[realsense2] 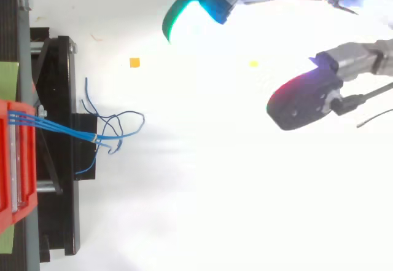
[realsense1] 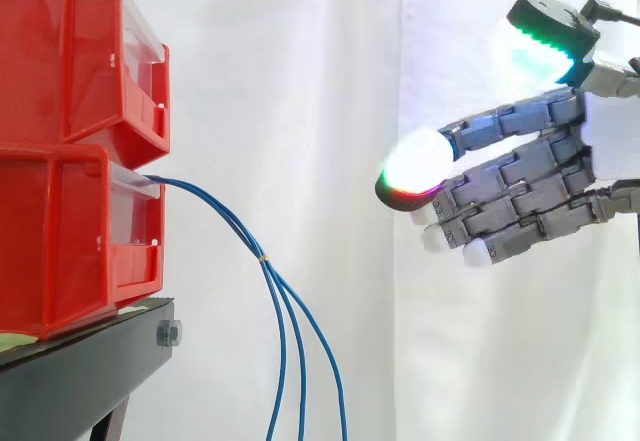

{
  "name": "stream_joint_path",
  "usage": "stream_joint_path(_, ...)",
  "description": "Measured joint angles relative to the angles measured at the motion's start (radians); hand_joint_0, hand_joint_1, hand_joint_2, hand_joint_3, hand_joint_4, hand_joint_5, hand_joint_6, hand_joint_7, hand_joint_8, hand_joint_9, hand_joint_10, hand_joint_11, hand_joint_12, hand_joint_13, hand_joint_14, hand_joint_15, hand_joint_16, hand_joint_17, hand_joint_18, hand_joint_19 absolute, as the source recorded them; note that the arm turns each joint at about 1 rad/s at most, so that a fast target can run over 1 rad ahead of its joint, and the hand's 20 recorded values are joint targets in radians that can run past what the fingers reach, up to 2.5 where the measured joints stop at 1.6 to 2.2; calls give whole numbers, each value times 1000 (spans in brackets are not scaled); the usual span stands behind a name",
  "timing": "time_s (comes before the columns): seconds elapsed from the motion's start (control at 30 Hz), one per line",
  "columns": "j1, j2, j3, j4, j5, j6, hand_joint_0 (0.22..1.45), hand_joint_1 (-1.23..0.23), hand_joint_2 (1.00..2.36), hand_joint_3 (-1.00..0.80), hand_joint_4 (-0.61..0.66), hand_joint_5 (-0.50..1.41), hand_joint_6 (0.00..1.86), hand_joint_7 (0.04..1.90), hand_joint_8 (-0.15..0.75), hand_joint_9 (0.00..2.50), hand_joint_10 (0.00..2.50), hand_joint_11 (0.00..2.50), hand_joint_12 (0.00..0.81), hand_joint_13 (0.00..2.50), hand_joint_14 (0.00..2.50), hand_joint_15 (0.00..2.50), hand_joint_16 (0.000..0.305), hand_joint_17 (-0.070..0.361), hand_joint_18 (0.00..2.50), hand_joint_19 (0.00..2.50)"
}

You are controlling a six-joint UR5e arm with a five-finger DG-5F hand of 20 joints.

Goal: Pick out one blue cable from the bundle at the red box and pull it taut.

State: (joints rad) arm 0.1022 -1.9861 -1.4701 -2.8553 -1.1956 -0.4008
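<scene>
Several thin blue cables (realsense1: 262, 251) come out of the lower red bin (realsense1: 70, 231), are tied together a short way out, then droop and hang down past the stand. From above the blue cables (realsense2: 67, 131) leave the red bin (realsense2: 15, 160) and end in loose curls. My hand (realsense1: 530, 186) hovers well to the right of the bundle, fingers stretched toward the bins and the thumb raised above them. It is open and holds nothing. In the top view my hand (realsense2: 307, 99) is at the upper right, far from the cables.
Two red bins are stacked, the upper one (realsense1: 70, 51) on the lower, on a black stand (realsense1: 90, 371). A white curtain hangs behind. Small yellow marks (realsense2: 134, 62) lie on the white floor.
</scene>
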Motion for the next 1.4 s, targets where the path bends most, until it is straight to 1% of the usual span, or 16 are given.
stream_joint_path(0.07, 13, -7, 1, 5, 30, -35, 466, -577, 1000, -500, 163, -263, 502, 713, 236, 353, 8, 226, 321, 288, 6, 172, 45, 102, 243, 263)
stream_joint_path(0.13, 22, -22, 3, 7, 47, -68, 466, -576, 1000, -500, 165, -262, 502, 714, 236, 354, 8, 227, 318, 289, 8, 172, 45, 101, 243, 258)
stream_joint_path(0.23, 30, -50, 5, 10, 57, -84, 467, -574, 1000, -500, 165, -262, 502, 714, 238, 354, 8, 230, 315, 290, 6, 173, 44, 99, 238, 240)
stream_joint_path(0.33, 37, -73, 6, 27, 62, -81, 468, -579, 1000, -500, 164, -262, 502, 715, 239, 344, 8, 231, 312, 288, 6, 173, 43, 97, 233, 232)
stream_joint_path(0.4, 41, -81, 6, 42, 68, -84, 465, -590, 1000, -500, 162, -264, 502, 718, 238, 326, 8, 224, 311, 280, 6, 175, 43, 97, 229, 224)
stream_joint_path(0.53, 49, -91, 6, 63, 85, -117, 462, -606, 1000, -500, 156, -266, 502, 718, 236, 311, 8, 223, 312, 274, 6, 174, 43, 97, 220, 216)
stream_joint_path(0.7, 56, -111, 7, 93, 104, -161, 456, -615, 1000, -500, 159, -267, 502, 723, 239, 300, 8, 227, 313, 262, 6, 170, 44, 98, 209, 216)
stream_joint_path(0.83, 58, -149, 17, 153, 109, -171, 453, -620, 1000, -500, 165, -266, 502, 728, 240, 301, 8, 231, 315, 264, 6, 173, 44, 99, 211, 222)
stream_joint_path(0.9, 58, -168, 24, 173, 109, -171, 451, -617, 1000, -500, 169, -264, 502, 730, 241, 302, 8, 227, 315, 269, 6, 178, 44, 99, 211, 222)
stream_joint_path(1.03, 59, -222, 61, 199, 108, -163, 453, -609, 1000, -500, 172, -262, 502, 735, 241, 305, 8, 229, 317, 271, 6, 176, 44, 99, 211, 229)
stream_joint_path(1.13, 59, -252, 88, 216, 107, -156, 456, -578, 1000, -500, 179, -258, 502, 741, 243, 308, 8, 226, 317, 274, 6, 180, 44, 99, 210, 238)
stream_joint_path(1.23, 59, -269, 104, 251, 107, -155, 457, -561, 1000, -500, 182, -254, 502, 752, 244, 311, 8, 236, 317, 277, 6, 181, 44, 99, 209, 246)
stream_joint_path(1.4, 61, -294, 110, 311, 106, -146, 462, -549, 1000, -500, 189, -247, 502, 778, 246, 318, 8, 229, 316, 280, 7, 186, 44, 99, 213, 250)
